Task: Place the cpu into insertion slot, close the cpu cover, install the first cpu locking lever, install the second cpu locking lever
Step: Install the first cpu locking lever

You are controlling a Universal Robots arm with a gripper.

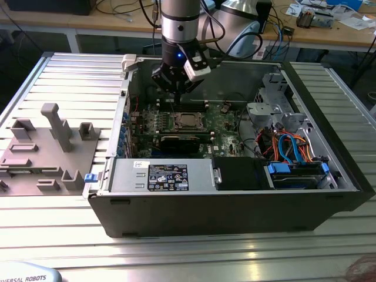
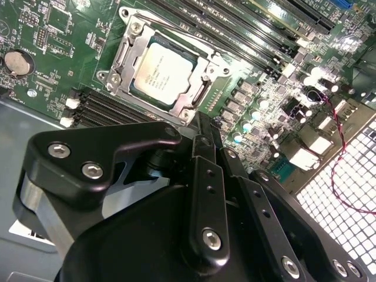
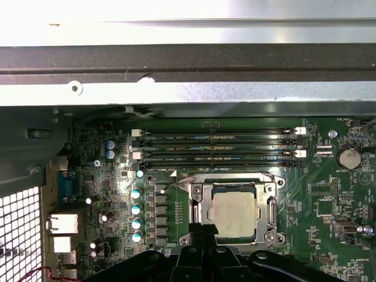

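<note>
While the gripper [image 1: 176,88] hangs over the green motherboard [image 1: 226,126] inside the open computer case [image 1: 235,194], its fingers [image 2: 205,147] sit close together with nothing between them. The cpu [image 2: 164,70] lies flat in the insertion slot [image 3: 202,235]. The cpu cover [image 3: 197,191] is down around it, like a silver frame. The finger tips are just beside one edge of the slot in both wrist views.
</note>
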